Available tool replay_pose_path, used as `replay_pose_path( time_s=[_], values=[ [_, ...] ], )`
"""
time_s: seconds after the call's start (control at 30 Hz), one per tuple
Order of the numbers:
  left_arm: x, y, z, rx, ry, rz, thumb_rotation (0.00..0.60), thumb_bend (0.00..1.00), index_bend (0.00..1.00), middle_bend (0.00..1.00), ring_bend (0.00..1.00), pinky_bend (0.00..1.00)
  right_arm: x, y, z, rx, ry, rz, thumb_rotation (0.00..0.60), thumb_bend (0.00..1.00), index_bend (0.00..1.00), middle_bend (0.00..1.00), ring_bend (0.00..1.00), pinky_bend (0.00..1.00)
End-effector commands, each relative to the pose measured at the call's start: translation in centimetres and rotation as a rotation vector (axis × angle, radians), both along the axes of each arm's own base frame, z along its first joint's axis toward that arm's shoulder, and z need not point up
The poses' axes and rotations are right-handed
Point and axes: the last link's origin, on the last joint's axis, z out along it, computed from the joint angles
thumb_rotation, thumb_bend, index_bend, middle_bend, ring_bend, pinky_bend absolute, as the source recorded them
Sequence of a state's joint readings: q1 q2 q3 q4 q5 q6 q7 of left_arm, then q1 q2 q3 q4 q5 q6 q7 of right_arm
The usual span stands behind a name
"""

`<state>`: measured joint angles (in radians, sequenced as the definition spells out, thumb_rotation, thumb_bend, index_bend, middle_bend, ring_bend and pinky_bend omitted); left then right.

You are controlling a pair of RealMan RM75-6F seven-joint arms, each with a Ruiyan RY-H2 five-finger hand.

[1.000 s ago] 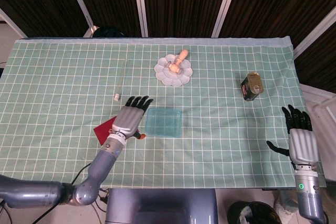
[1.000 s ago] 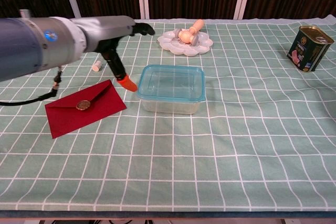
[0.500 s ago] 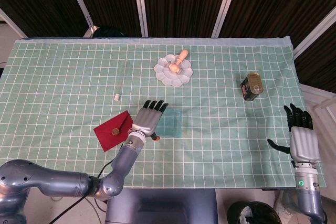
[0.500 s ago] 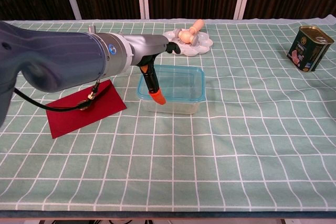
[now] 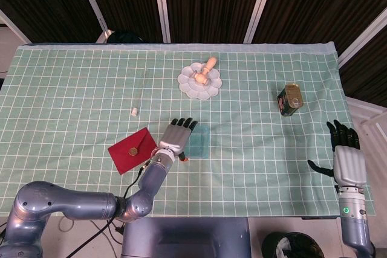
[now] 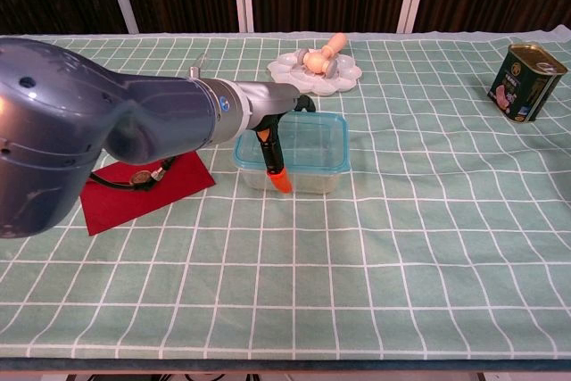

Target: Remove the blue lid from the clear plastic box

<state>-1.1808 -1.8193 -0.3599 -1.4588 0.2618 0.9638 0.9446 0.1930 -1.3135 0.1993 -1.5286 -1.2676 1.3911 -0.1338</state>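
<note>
Blue lid (image 6: 308,137) sits fully seated on the clear plastic box (image 6: 299,178), which stands mid-table, just right of the red envelope (image 5: 130,148) with its gold seal and nearer than the white flower-shaped dish (image 5: 199,81). The left hand (image 5: 178,135) lies flat over the left part of the lid, fingers extended and pointing far, with nothing in its grasp. In the chest view an orange-tipped thumb (image 6: 280,179) hangs down in front of the box's near wall; whether it touches the wall cannot be told.

The step in hand looks like getting a purchase on the box's near and far sides. To do it well, the thumb would likely need to press on the near wall while the fingers press on the far one.

The right hand (image 5: 343,155) rests well apart at the near right edge of the table, fingers spread and holding nothing; it could steady the box. The green tin (image 6: 523,80) stands far right.
</note>
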Motion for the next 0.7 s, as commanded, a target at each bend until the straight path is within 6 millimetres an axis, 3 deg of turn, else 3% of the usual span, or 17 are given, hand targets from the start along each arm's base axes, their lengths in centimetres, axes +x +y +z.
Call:
replay_pose_path(
  time_s=[0.03,0.13,0.47,0.7],
  values=[
    [0.3,0.1,-0.5,0.0,-0.003,-0.036,0.6,0.19,0.23,0.25,0.27,0.38,0.0,0.0,0.0,0.0,-0.001,0.0,0.6,0.23,0.0,0.0,0.0,0.0],
    [0.3,0.1,-0.7,-0.003,0.002,-0.083,0.6,0.19,0.27,0.3,0.31,0.4,0.1,0.0,-0.1,0.004,-0.004,0.002,0.6,0.23,0.0,0.0,0.0,0.0],
    [1.6,0.3,-1.0,-0.118,0.018,-0.319,0.6,0.19,0.29,0.31,0.31,0.4,2.3,-0.6,-0.9,0.02,-0.004,0.067,0.6,0.23,0.0,0.0,0.0,0.0],
    [2.9,0.5,-1.3,-0.196,-0.043,-0.404,0.6,0.19,0.3,0.3,0.31,0.4,6.1,-1.1,-4.3,0.102,-0.053,0.156,0.6,0.23,0.0,0.0,0.0,0.0]
  ],
)
